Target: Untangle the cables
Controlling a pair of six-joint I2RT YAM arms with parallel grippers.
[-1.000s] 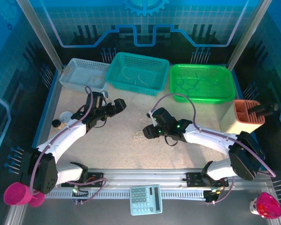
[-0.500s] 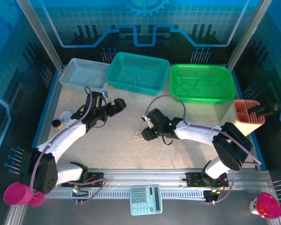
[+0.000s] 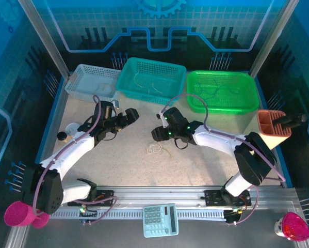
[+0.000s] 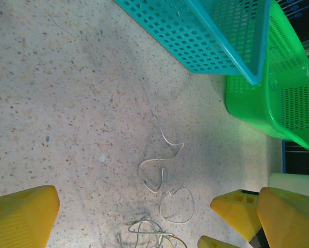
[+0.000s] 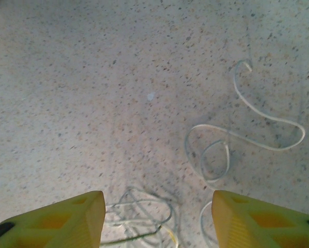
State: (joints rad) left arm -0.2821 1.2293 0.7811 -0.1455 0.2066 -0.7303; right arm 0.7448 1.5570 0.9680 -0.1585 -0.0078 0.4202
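Note:
The cables [image 3: 157,150] lie loose on the speckled table, in front of both grippers. In the left wrist view a whitish strand [image 4: 162,173] curls in loops above a grey-blue and yellowish tangle [image 4: 146,232]. My right gripper [image 3: 156,135] hovers just behind the cables, open. Its yellow fingers frame the tangle [image 5: 144,217], and nothing is between them [image 5: 158,199]. The whitish loops [image 5: 216,155] lie to the right of it. My left gripper [image 3: 131,114] hangs wide open and holds nothing [image 4: 162,194]. It is up and to the left of the cables. The right gripper's fingers [image 4: 236,211] show beside the strands.
Three baskets line the back: grey-blue [image 3: 95,82], teal [image 3: 151,80] and green [image 3: 222,90]; the last two hold thin strands. An orange holder [image 3: 272,126] stands at the right, a small white cup [image 3: 71,127] at the left. A calculator [image 3: 161,219] lies on the front rail.
My right gripper has moved back and left off the cables, which now lie uncovered in front of it. The left arm has not moved.

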